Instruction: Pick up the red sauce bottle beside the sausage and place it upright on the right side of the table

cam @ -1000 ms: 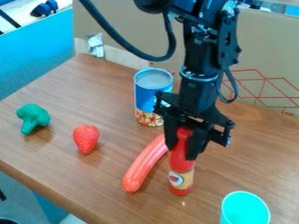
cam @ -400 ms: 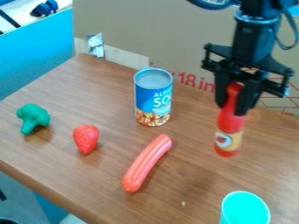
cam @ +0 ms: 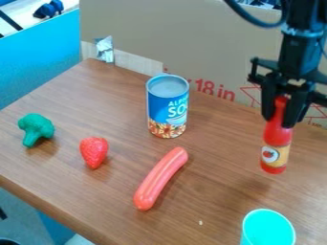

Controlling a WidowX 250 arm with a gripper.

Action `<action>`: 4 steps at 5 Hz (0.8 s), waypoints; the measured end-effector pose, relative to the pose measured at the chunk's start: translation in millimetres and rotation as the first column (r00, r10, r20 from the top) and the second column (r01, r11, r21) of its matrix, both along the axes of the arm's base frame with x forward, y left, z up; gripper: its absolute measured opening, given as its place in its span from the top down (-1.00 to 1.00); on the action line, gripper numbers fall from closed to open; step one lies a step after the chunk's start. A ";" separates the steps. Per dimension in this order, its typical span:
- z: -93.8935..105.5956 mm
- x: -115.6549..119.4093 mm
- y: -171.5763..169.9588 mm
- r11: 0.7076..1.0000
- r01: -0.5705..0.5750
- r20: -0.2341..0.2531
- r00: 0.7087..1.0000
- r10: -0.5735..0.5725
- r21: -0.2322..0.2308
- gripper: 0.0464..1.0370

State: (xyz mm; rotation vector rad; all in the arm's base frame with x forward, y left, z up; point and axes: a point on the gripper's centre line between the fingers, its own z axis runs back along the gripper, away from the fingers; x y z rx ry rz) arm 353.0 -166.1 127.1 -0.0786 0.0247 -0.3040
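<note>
Gripper (cam: pixel 279 121) holds red bottle (cam: pixel 277 143) well apart from can (cam: pixel 167 107).

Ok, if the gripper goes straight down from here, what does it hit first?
Probably the table, met by the base of the bottle held in the gripper. The cup looks nearer the camera, off that line, but depth is hard to judge.

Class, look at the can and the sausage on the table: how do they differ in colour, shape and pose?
The can is mostly blue; the sausage is orange-red. The can is a straight, wide cylinder; the sausage is slim and slightly curved. The can stands upright, while the sausage lies flat. Both rest on the wooden table.
</note>
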 end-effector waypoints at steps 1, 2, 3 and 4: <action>-5.2 7.3 -2.9 1.000 0.014 0.022 1.000 -0.015 0.025 0.33; -9.8 11.0 -5.7 0.998 0.031 0.045 0.998 -0.033 0.055 0.33; -7.5 12.8 -7.3 0.997 0.030 0.062 0.997 -0.034 0.064 0.33; -7.5 14.8 -2.4 0.999 -0.010 0.052 0.999 0.008 0.045 0.33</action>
